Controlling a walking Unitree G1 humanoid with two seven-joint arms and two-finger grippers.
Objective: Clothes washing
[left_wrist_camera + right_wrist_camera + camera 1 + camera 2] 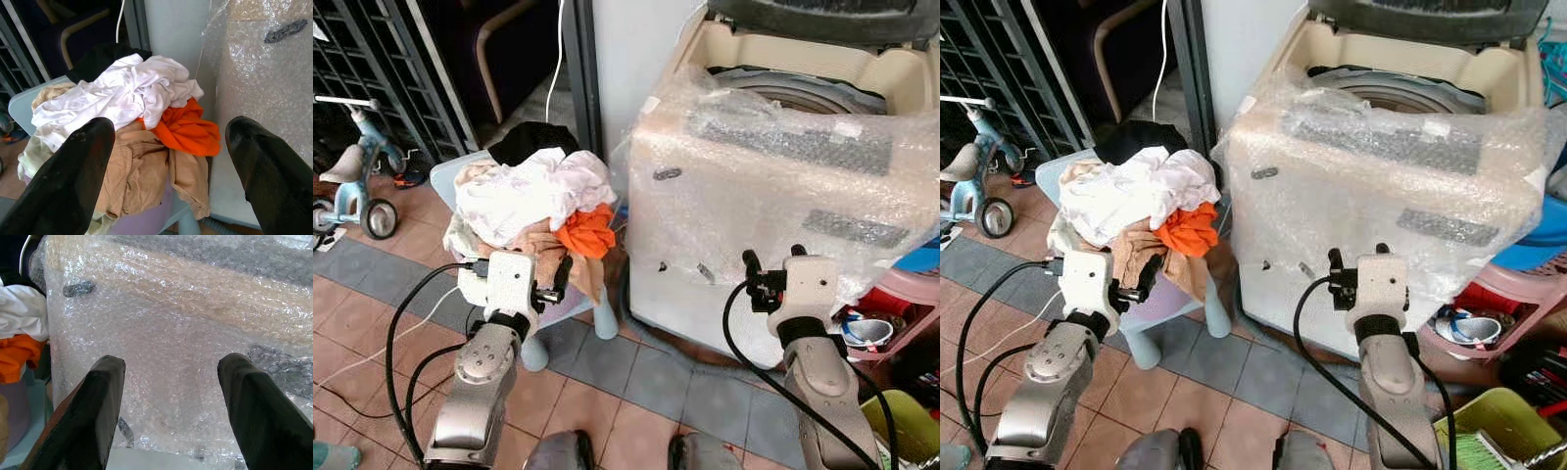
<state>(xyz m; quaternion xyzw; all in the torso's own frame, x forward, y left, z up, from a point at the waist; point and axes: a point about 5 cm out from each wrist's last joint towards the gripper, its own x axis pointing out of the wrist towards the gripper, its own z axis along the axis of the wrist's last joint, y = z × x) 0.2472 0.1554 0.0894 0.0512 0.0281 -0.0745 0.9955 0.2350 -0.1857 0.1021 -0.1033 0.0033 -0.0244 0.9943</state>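
A pile of clothes [533, 201] lies heaped on a light blue plastic stool [445, 176]: a white garment [122, 93] on top, an orange one [183, 127] at the side, a tan one [142, 171] hanging down the front, a black one [533, 139] behind. My left gripper [168, 132] is open just in front of the pile, level with the tan cloth and holding nothing. To the right stands a top-loading washing machine [773, 186] wrapped in bubble wrap, its lid up and its drum [793, 93] exposed. My right gripper [171, 364] is open and empty, close to the machine's front wall.
A child's tricycle [352, 186] and a dark metal gate [372, 59] stand to the left. A pink rack [891, 313] with small items and a yellow-green basket [901, 421] sit to the right of the machine. A white cable [556, 49] hangs behind the stool. The floor is tiled.
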